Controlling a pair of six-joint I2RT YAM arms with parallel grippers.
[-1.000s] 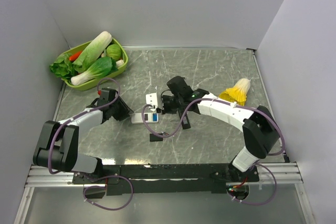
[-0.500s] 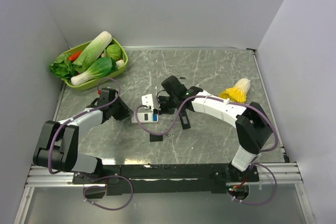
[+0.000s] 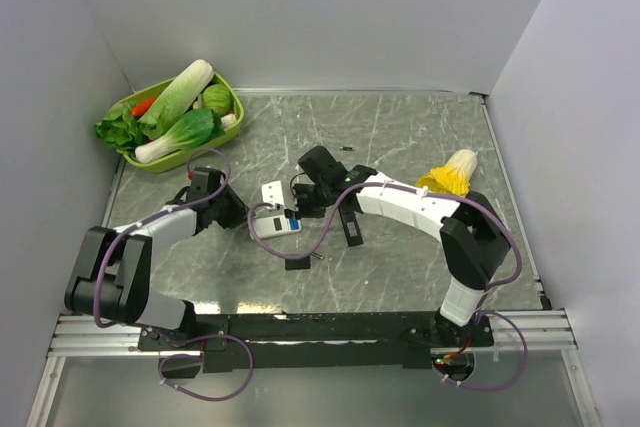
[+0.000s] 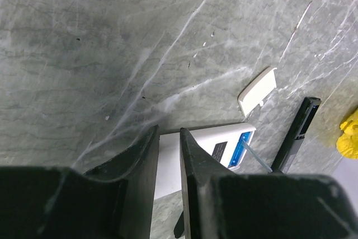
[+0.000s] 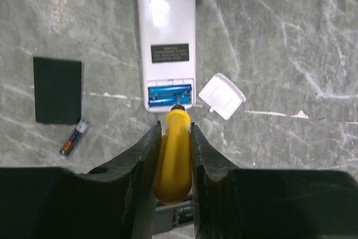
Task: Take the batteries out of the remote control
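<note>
A white remote lies face down with its battery bay open. Two blue batteries lie in the bay, which also shows in the left wrist view. My right gripper is shut on a yellow-handled screwdriver, and its tip touches the blue batteries. In the top view the right gripper is just right of the remote. My left gripper is nearly closed, with its tips on the remote's far end. A loose orange-and-black battery lies on the table.
The white cover plate lies beside the bay. A black cover plate lies next to the loose battery. A black remote lies right of the white one. A green basket of vegetables stands at the back left, and a yellow cabbage lies at the right.
My right gripper has moved left with the screwdriver. The white bracket on my right gripper has shifted a little to the left. The left arm has barely moved.
</note>
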